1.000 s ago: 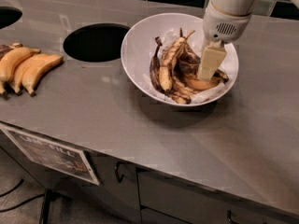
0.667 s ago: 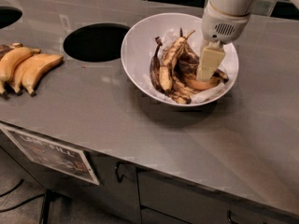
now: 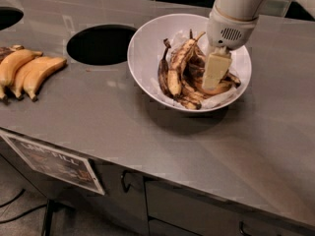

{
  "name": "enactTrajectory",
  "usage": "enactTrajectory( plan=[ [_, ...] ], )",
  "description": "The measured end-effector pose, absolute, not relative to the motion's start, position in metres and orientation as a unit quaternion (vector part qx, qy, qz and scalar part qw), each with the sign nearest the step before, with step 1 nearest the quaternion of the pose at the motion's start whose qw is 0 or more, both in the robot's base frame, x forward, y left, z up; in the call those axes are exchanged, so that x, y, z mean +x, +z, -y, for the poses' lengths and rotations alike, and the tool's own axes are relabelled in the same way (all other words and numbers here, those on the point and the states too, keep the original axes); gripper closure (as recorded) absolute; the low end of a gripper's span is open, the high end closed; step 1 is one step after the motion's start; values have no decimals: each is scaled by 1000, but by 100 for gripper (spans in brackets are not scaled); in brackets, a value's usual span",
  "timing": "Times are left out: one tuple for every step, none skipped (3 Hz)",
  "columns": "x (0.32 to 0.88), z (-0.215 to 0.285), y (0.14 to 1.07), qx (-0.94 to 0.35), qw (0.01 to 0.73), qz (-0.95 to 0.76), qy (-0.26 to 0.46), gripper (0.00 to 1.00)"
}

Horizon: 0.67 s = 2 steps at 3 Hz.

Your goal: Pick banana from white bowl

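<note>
Countertop (image 3: pixel 147 136) unchanged: gripper (image 3: pixel 213 81) stays low inside white bowl (image 3: pixel 147 48).

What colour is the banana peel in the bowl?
The banana is dark brown-black with yellow streaks, per the camera view; end effector sits in the white bowl.

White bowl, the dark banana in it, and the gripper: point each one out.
white bowl (image 3: pixel 144 58), camera view, bare left inner wall.
banana (image 3: pixel 176 65), camera view, middle of its peel.
gripper (image 3: pixel 213 82), camera view, its tip, down inside the bowl.
</note>
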State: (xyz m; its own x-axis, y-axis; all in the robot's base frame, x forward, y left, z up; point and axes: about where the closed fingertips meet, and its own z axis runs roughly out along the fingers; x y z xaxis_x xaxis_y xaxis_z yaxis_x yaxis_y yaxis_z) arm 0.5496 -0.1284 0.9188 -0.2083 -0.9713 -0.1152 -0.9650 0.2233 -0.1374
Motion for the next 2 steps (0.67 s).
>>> enactTrajectory(
  plan=[
    [547,125,916,-628,80,-774,-12,41],
    [547,123,912,-633,71,-771,-12,43]
  ],
)
